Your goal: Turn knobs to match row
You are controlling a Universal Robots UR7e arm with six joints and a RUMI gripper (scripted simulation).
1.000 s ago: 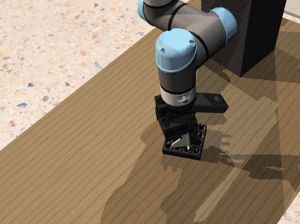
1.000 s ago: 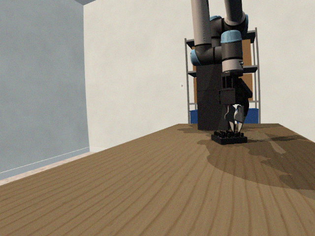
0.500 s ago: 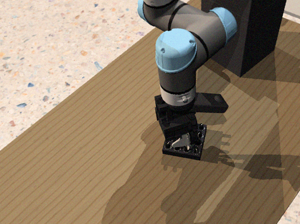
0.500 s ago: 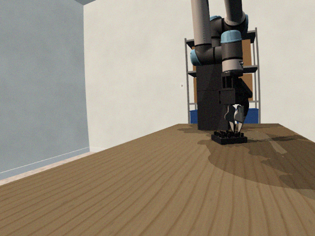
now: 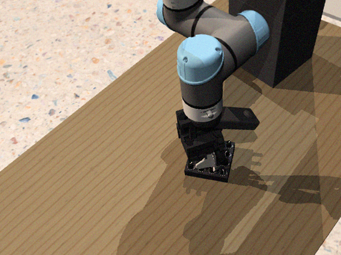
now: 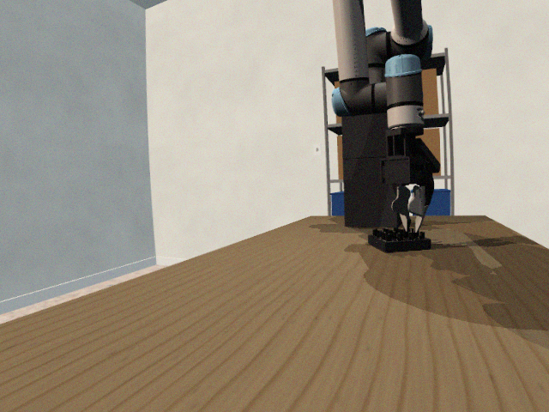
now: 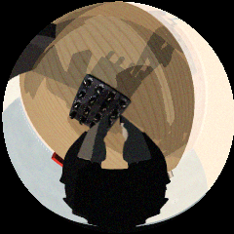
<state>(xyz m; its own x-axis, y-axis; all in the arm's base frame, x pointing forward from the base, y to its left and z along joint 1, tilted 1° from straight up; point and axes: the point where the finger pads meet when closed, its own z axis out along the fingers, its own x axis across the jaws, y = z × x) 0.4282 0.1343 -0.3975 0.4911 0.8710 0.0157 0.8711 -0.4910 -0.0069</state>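
The black knob box (image 5: 204,175) (image 6: 401,246) (image 7: 91,94) lies flat on the wooden table, with rows of small black knobs on its top. The gripper (image 5: 214,167) (image 6: 412,230) (image 7: 115,118) points down over it, at the box edge nearest the gripper in the wrist view. Its fingertips stand a small gap apart, low at knob height. No knob plainly shows held between them. The fingers hide some knobs. Knob marks, row letters and the socket are too small or dark to read, so I cannot tell which knob is nearest the tips.
The dark arm pedestal (image 5: 266,35) (image 6: 365,177) stands on the table behind the box. A shelf rack (image 6: 325,146) with blue bins (image 6: 438,202) stands behind it by the wall. A small red thing (image 7: 58,159) shows at the wrist view's left. Arm shadows fall across the table (image 5: 72,171).
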